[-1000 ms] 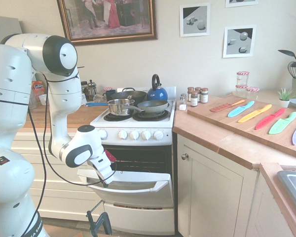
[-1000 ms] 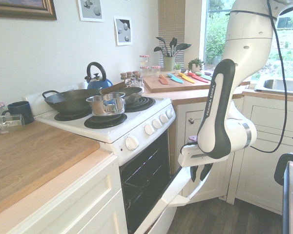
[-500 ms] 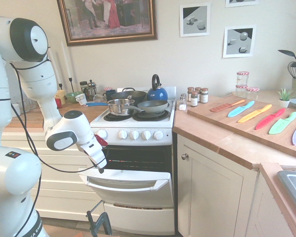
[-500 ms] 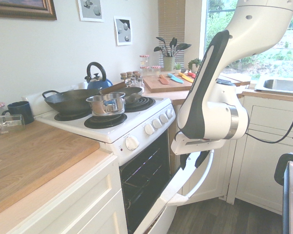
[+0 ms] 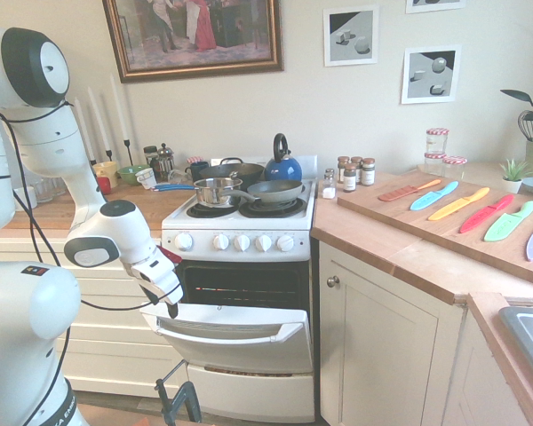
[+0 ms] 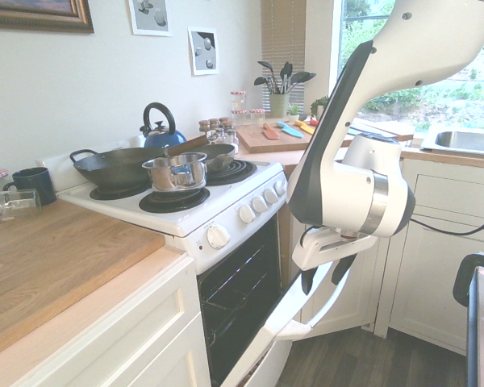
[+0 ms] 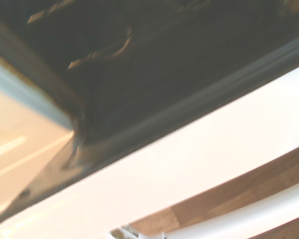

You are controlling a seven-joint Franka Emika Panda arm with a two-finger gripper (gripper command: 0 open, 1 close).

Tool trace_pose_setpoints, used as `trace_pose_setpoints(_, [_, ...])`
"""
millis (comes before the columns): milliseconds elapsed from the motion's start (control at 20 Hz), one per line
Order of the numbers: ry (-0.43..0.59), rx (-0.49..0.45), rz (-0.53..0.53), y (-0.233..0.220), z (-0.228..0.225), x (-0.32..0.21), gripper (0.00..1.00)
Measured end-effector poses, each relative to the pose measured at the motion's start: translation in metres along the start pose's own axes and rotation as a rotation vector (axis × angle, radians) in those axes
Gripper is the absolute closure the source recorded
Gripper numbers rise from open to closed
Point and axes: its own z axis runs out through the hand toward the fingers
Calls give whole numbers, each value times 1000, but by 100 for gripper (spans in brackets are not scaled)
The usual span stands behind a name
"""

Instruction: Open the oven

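a silver steel saucepan (image 6: 176, 172), a wide black wok (image 6: 117, 167) and a rounded blue kettle (image 6: 163, 135) crowd the top of the white freestanding oven (image 5: 240, 246), beside the pale wooden counter (image 6: 60, 258). its white drop-down door (image 5: 235, 337) leans partly open, in the arm's way. the white arm slants down, its open black-fingered claw (image 6: 326, 278) pointing at the door's upper edge.

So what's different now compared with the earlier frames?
The hand has moved left and slightly up in the first exterior view, and its fingers have spread apart. Whether it had gripped the door handle before is unclear. The oven door stays partly lowered, and the saucepan and kettle haven't moved.
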Motion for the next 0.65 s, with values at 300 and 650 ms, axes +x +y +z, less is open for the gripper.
trace_pose_setpoints(300, [16, 3, -98, -7, -2, 13, 0])
trace_pose_setpoints(650, [27, -9, -173, -12, -4, 22, 0])
